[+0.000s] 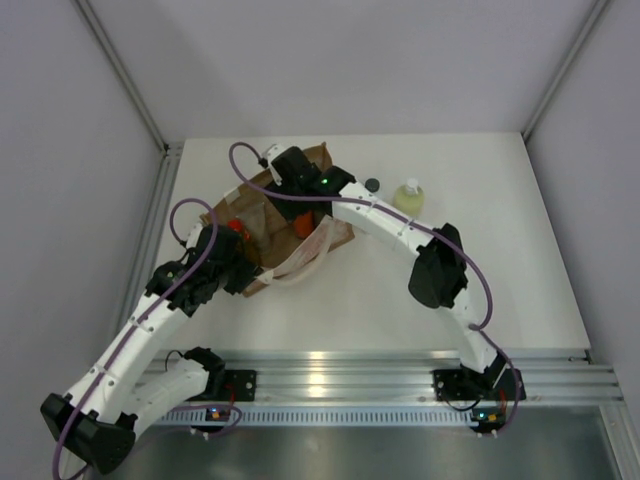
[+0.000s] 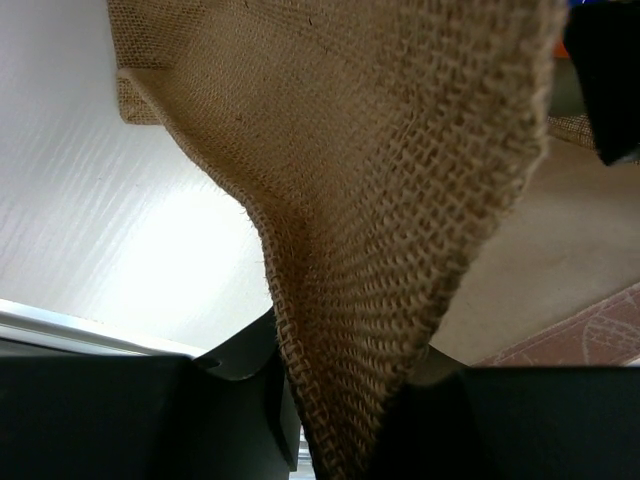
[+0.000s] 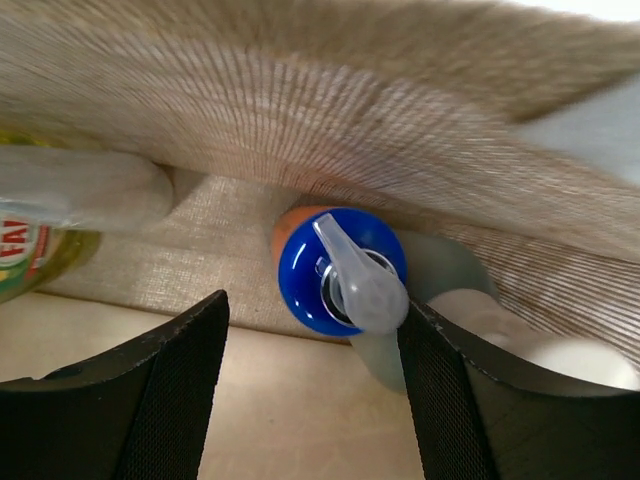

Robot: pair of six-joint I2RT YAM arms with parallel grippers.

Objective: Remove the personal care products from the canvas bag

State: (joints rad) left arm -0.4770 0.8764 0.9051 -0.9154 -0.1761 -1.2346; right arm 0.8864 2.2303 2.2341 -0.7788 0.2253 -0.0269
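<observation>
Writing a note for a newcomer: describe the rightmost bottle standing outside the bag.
On the white table, find the brown canvas bag at the far side. Right of it, past a small dark round object, stands a pale yellow-green bottle with a whitish top. It is one of two bottles outside the bag; the other has a dark cap.

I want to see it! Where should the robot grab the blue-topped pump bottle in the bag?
Pinch the blue collar of the pump bottle from its two sides, coming straight in through the mouth of the canvas bag: its top faces outward, the orange body shows behind it.
</observation>
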